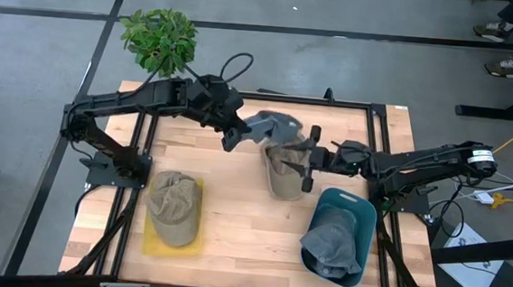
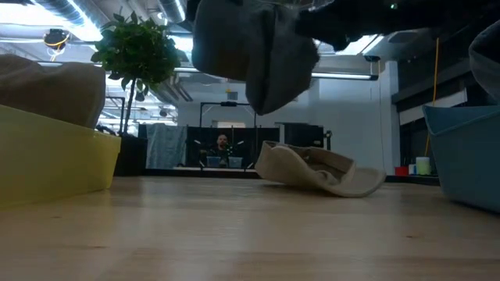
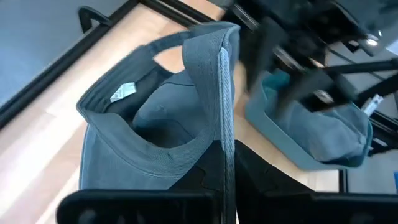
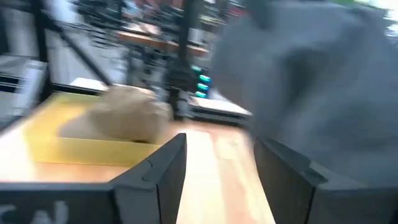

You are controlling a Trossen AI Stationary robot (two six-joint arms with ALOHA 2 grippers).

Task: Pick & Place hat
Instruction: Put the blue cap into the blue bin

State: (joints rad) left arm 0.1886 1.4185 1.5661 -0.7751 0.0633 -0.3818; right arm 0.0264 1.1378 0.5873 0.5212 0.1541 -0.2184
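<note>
Four hats were in play: a grey hat (image 1: 271, 126) was up in the air over the far middle of the desk (image 1: 242, 224), pinched by its edge in the clenched left hand (image 1: 239, 131). Right below it a tan hat (image 1: 283, 171) lay on the wood, with the right hand (image 1: 307, 165) beside it, fingers spread and holding nothing. Another tan hat (image 1: 172, 205) sat on the yellow tray (image 1: 194, 239) near left, and another grey hat (image 1: 329, 244) filled the blue bin (image 1: 360, 210) near right.

Two dark jointed arms, looped black cable (image 1: 236, 65)
</note>
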